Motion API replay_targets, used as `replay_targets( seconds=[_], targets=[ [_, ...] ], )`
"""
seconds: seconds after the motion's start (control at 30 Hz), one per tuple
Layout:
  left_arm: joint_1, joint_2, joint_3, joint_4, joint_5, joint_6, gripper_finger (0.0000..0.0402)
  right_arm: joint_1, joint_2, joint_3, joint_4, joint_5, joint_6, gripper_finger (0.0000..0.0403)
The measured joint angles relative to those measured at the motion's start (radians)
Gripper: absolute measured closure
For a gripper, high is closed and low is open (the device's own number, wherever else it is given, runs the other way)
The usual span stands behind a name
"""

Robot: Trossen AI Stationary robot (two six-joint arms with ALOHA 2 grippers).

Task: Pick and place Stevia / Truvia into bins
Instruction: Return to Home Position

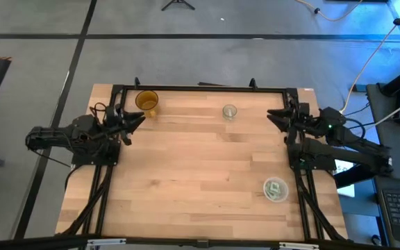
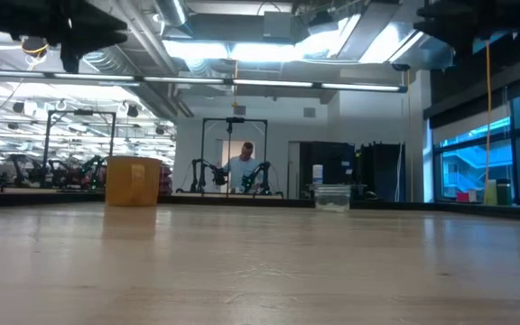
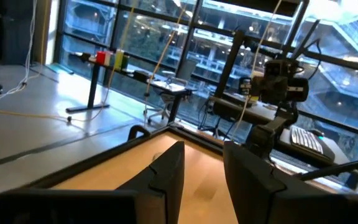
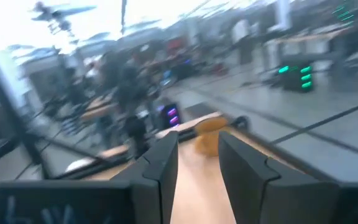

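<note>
Clear plastic, wide and shallow, the round container (image 1: 276, 189) stood on the wooden counter (image 1: 200, 173) close to its right edge, just beside the right arm's frame rails. The Stevia packets (image 1: 276, 187) lay inside it as a white-and-green heap. Single packets were too small to separate, so their long axes and heading could not be told.

An amber cup (image 1: 146, 101) stood at the far left corner, just beside the tip of the left arm (image 1: 82, 135). A small clear cup (image 1: 229, 111) stood at the far middle, well apart from the container.

The left arm was at the left edge, pointing inward, its jaws parted and empty. The right arm (image 1: 325, 132) was at the right edge, pointing inward toward the amber cup, jaws likewise parted and empty.

A person (image 2: 242, 164) stood in the room behind the counter.
</note>
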State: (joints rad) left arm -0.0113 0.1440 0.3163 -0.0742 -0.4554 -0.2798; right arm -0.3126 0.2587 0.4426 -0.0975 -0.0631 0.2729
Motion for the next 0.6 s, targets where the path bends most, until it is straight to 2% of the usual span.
replay_targets(
  seconds=[0.17, 0.37, 0.6],
  targets=[
    [0.000, -0.061, -0.073, 0.016, -0.025, -0.005, 0.0295, 0.000, -0.059, -0.089, 0.075, 0.125, -0.015, 0.0285],
    [0.000, -0.138, -0.159, 0.075, -0.030, -0.003, 0.0295, 0.000, -0.134, -0.187, 0.110, 0.137, 0.005, 0.0285],
    [0.000, -0.143, -0.202, 0.079, -0.047, -0.009, 0.0295, 0.000, -0.242, -0.288, 0.154, 0.150, 0.044, 0.0285]
  ],
)
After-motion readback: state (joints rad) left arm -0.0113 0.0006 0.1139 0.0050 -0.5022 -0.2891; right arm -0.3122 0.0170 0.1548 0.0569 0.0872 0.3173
